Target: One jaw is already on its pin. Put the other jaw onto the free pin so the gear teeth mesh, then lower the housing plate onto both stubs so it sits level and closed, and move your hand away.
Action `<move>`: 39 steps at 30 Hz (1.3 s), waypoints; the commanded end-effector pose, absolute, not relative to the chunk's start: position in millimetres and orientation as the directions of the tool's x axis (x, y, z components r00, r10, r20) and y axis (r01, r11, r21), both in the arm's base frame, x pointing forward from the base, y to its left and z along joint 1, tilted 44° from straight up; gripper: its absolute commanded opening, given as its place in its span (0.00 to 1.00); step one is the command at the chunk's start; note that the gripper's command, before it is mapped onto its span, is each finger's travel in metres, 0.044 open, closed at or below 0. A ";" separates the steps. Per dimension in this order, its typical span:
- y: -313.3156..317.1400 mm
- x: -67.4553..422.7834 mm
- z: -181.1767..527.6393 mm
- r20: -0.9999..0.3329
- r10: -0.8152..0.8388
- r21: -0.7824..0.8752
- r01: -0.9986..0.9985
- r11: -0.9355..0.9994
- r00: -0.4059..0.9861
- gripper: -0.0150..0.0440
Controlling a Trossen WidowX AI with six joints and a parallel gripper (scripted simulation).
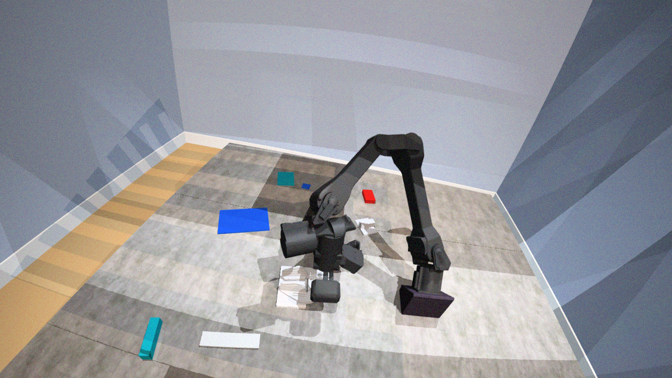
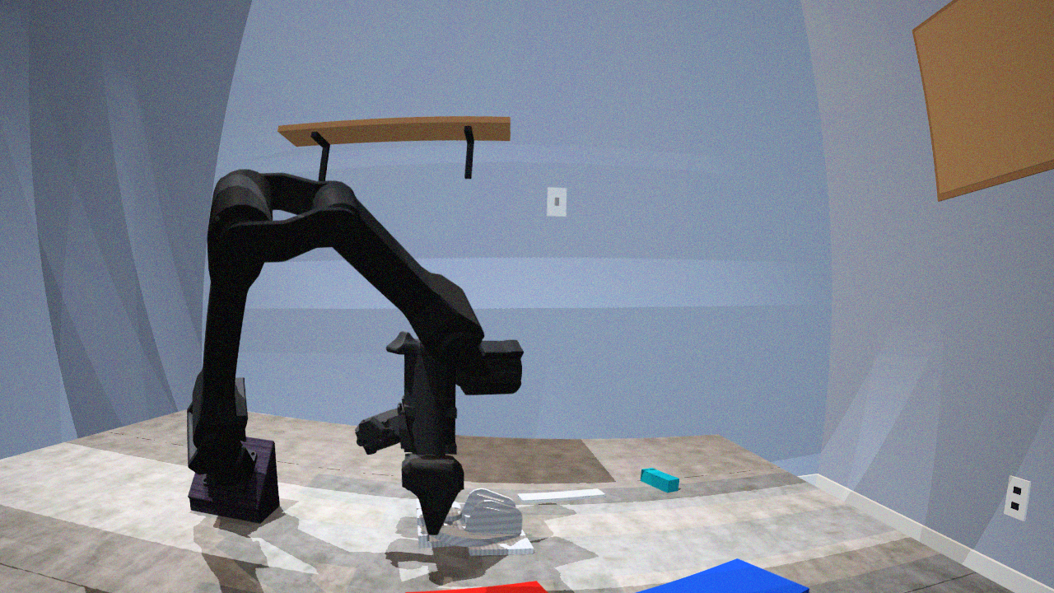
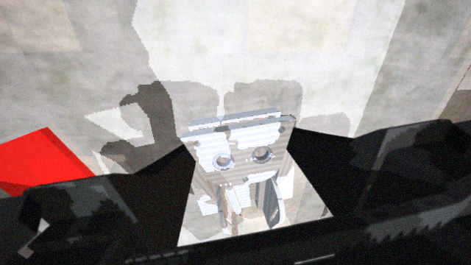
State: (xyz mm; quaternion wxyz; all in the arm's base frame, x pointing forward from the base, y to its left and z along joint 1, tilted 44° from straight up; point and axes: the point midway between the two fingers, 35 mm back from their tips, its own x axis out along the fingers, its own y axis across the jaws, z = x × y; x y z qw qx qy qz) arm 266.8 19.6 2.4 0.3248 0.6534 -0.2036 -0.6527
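Grey patchy table top [image 1: 470,338] [image 2: 110,472] [image 3: 294,66] lies below. Housing plate [image 3: 241,163] is clasped between fingers of the gripper [image 1: 325,296] [image 2: 435,532] [image 3: 238,138]; in wrist view, pale jaw [image 3: 274,206] shows at its six o'clock. White strip [image 1: 230,339] [image 2: 561,495] lies toward eight o'clock in top view.

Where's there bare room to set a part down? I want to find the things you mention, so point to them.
Between the blue slab [image 1: 242,220] [image 2: 725,581] and teal bar [image 1: 151,337] [image 2: 659,479]; also between the white strip [image 1: 229,340] [image 2: 561,494] and arm base [image 1: 426,305] [image 2: 261,487]. Crowded: the white assembly [image 1: 292,291] [image 2: 492,515] [image 3: 272,202], with the jaws holding the housing plate [image 3: 243,141] close above.
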 end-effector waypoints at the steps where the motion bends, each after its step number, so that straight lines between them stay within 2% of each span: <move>1: 17.7 267.2 1.2 -0.718 -0.693 0.693 0.160 -0.703 0.066 0.85; 39: 12.3 267.7 -4.4 -0.718 -0.693 0.694 0.159 -0.703 0.066 0.85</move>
